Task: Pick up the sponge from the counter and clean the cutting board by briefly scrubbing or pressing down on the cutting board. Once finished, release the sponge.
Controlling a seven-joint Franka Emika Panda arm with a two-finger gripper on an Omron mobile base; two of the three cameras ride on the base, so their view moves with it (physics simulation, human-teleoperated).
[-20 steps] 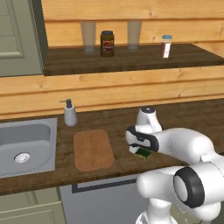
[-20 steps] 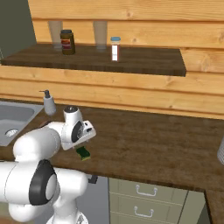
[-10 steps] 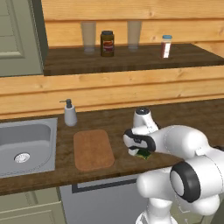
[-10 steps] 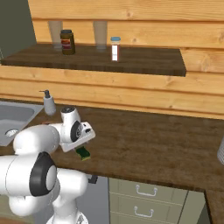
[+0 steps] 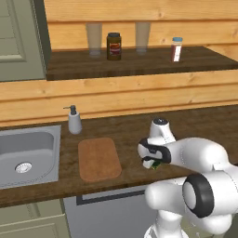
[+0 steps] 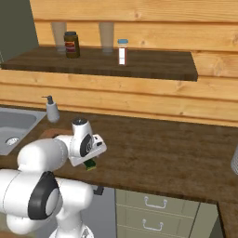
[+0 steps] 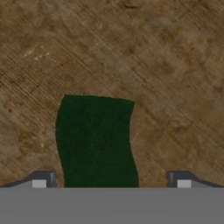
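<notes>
The sponge [image 7: 96, 140], dark green on top, lies flat on the dark wood counter [image 7: 166, 65]. My gripper [image 7: 111, 181] is open and hangs low over it, one fingertip on each side, with a gap between the sponge and the right fingertip [image 7: 183, 181]. In the left base view the gripper [image 5: 152, 162] stands over the sponge [image 5: 156, 164], to the right of the cutting board [image 5: 98, 159] and apart from it. The right base view shows the sponge [image 6: 90, 164] poking out under the hand and a corner of the cutting board [image 6: 46, 134] behind the arm.
A steel sink [image 5: 28, 153] is set in the counter to the left of the board, with a soap dispenser [image 5: 74, 121] behind it. The higher shelf [image 5: 139, 62] carries glasses, a jar [image 5: 114, 45] and a small bottle [image 5: 176, 49]. A glass [image 6: 234, 160] stands at the far right.
The hand has shifted slightly to the right and settled lower over the sponge. The sponge and the cutting board have not moved.
</notes>
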